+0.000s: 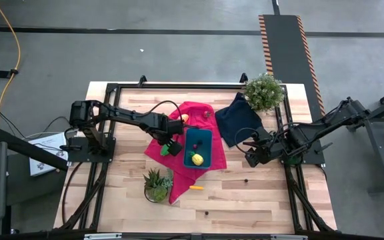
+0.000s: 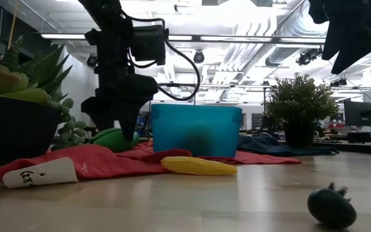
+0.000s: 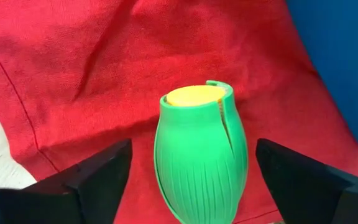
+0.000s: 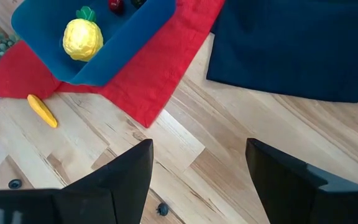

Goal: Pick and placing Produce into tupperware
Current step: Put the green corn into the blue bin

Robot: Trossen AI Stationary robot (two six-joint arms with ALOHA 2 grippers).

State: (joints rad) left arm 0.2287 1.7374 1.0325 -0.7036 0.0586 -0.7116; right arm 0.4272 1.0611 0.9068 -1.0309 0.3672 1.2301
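A green-husked toy corn with a yellow top lies on the red cloth, just left of the teal tupperware. My left gripper points down over it, open. Its fingers stand on either side of the corn with gaps showing. In the low view the gripper hangs right at the green piece. A yellow pineapple-like piece and a small red piece lie in the tupperware. A yellow-orange piece lies on the bare wood. My right gripper waits open above the table to the right.
A navy cloth lies right of the tub, with a leafy potted plant behind it. A succulent pot stands near the red cloth's front corner. Small dark pieces lie on the wood. An orange piece sits on the cloth's far part.
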